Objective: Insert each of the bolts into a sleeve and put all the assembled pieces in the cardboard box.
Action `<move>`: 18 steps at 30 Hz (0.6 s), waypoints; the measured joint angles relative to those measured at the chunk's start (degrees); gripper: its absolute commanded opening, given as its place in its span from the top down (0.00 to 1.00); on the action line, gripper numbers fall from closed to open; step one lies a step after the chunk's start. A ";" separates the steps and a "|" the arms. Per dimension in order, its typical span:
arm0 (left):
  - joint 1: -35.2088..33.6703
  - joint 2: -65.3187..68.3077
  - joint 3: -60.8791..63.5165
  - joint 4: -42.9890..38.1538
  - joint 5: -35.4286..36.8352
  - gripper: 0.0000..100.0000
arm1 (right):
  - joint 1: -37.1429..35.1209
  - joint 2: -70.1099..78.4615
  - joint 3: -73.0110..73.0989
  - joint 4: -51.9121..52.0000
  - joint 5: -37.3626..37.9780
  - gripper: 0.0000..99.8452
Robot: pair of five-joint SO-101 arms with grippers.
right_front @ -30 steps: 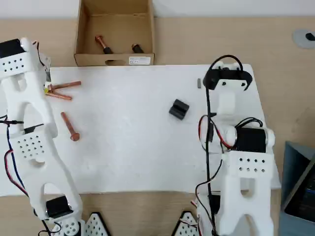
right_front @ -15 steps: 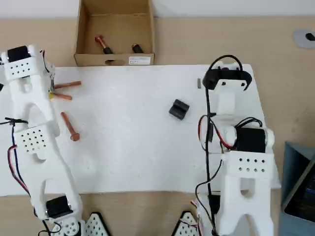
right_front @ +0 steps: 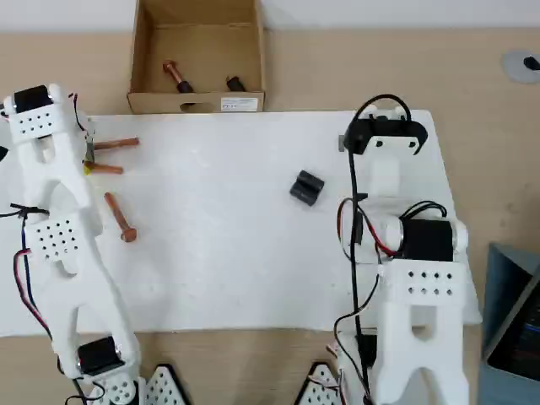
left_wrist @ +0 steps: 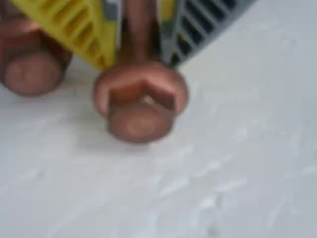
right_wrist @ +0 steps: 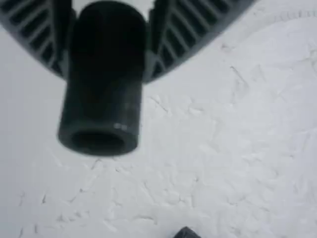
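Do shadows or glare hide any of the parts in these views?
High view: even light, no glare on the white mat; the cardboard box is readable inside. Left wrist view: the gripped bolt casts a soft shadow. Right wrist view: the black sleeve has a bore too dark to see into.

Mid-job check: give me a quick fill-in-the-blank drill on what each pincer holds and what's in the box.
The right pincer is shut on a black ___.
The left pincer grips a copper ___ by its shank.
The cardboard box holds ___ pieces.
Missing words: sleeve; bolt; two.
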 measured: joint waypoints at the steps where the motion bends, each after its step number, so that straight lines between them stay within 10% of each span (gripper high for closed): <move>1: -0.09 0.00 0.00 0.00 0.00 0.93 | 0.00 0.00 0.00 0.00 0.00 0.99; 18: -1.05 0.09 0.18 -0.26 0.00 1.00 | 0.00 0.00 -0.09 0.00 0.00 0.99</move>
